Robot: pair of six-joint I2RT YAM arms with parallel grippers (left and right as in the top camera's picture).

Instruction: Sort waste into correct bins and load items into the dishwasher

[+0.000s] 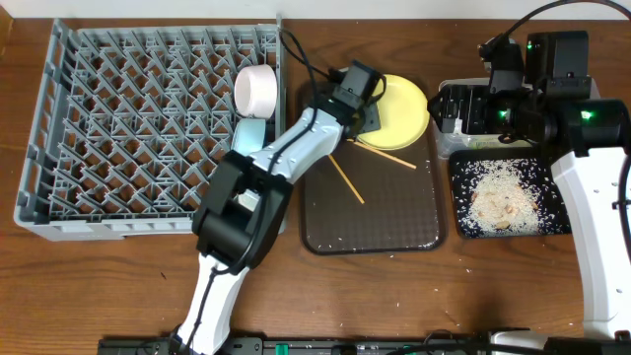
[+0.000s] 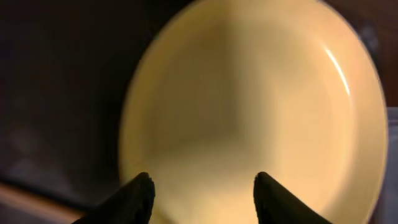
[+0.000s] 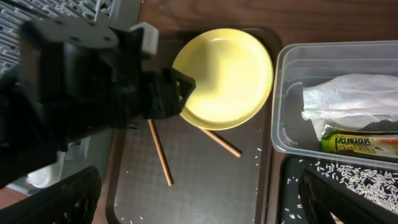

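Observation:
The yellow plate [image 1: 399, 110] lies at the far right corner of the brown serving tray [image 1: 394, 232]. My left gripper [image 1: 372, 106] is at the plate's left rim. In the left wrist view the plate [image 2: 255, 99] fills the frame, and the gripper [image 2: 202, 194] is open, its dark fingertips [image 2: 140, 194] apart over the rim. Two chopsticks [image 1: 346, 180] lie on the tray beside the plate. A white bowl [image 1: 257, 89] and a light-blue bowl [image 1: 250, 131] sit in the grey dishwasher rack [image 1: 118, 128]. My right gripper [image 3: 205, 199] hangs wide open and empty.
The clear tub [image 3: 285, 112] holds a crumpled white napkin [image 3: 348, 96] and a green wrapper [image 3: 360, 144]. The black tray [image 1: 463, 222] in front of it carries a heap of rice [image 1: 503, 192]. Stray grains dot the brown tray and the table's front edge.

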